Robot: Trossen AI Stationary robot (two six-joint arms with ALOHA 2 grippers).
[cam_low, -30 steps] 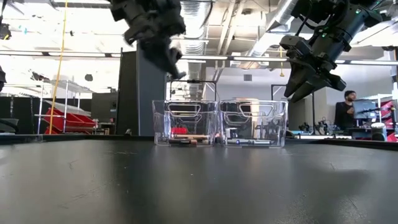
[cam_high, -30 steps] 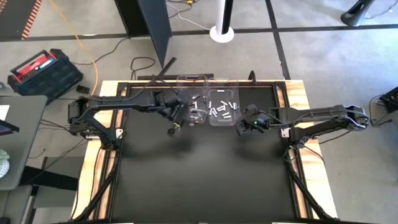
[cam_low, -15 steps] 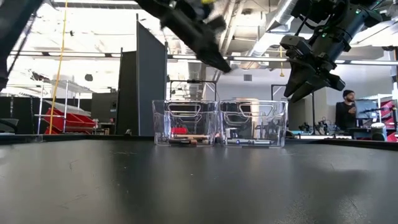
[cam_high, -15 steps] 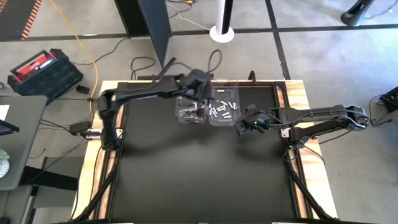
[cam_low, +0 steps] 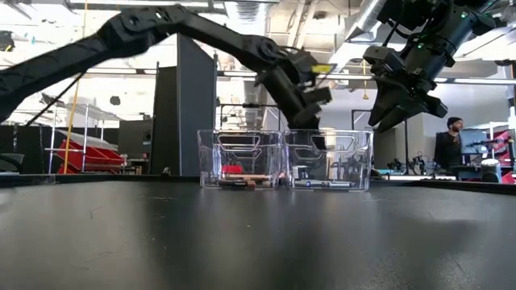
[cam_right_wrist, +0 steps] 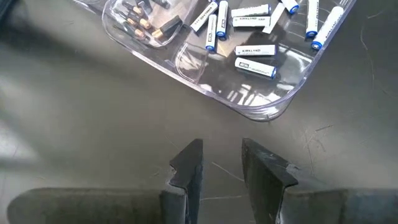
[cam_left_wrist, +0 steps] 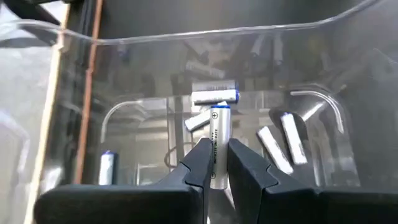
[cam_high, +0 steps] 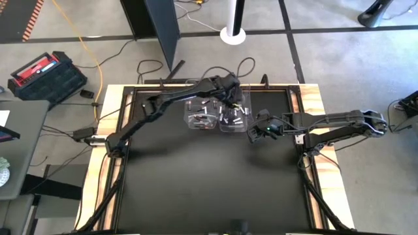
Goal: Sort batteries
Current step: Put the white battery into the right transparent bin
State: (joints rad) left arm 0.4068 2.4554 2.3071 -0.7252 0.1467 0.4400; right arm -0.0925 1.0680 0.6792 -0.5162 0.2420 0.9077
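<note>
Overhead, the left gripper clamps a white, blue-capped battery lengthwise between its fingers, the cell's plus-marked end pointing ahead into the right-hand bin. More white batteries lie flat at mixed angles on that clear, round-cornered plastic floor, while dark copper-tipped cells rest in the adjoining left-hand bin. Beside the bins, the right gripper hangs above the matte black tabletop, fingers parted and holding nothing. A person stands in the workshop beyond.
</note>
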